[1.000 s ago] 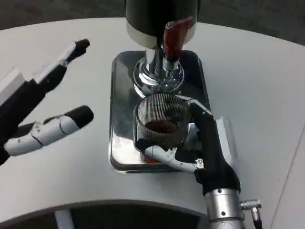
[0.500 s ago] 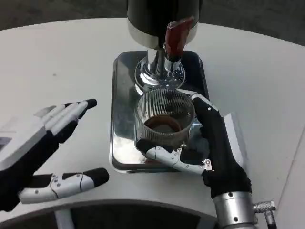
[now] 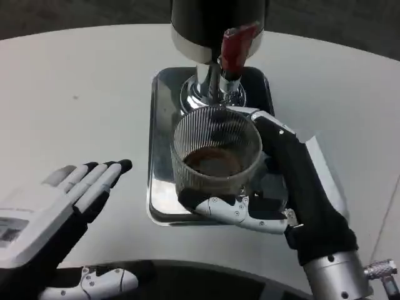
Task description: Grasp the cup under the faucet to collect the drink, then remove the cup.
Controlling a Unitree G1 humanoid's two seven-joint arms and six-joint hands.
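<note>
A ribbed clear glass cup (image 3: 215,156) with brown drink at its bottom is above the steel drip tray (image 3: 161,187), just in front of the dispenser's chrome faucet (image 3: 210,90). My right hand (image 3: 281,187) grips the cup, thumb across its near side and fingers round its right and far side. The dispenser's red tap lever (image 3: 237,47) sticks out above the cup. My left hand (image 3: 56,231) hovers at the lower left over the table, fingers stretched out and close together, holding nothing.
The dark dispenser body (image 3: 215,22) stands at the tray's far end. The white round table (image 3: 75,100) spreads to both sides, with its curved front edge near my left hand.
My right hand has drawn the cup toward me and upward, away from the faucet. My left hand has dropped lower and nearer, toward the table's front edge.
</note>
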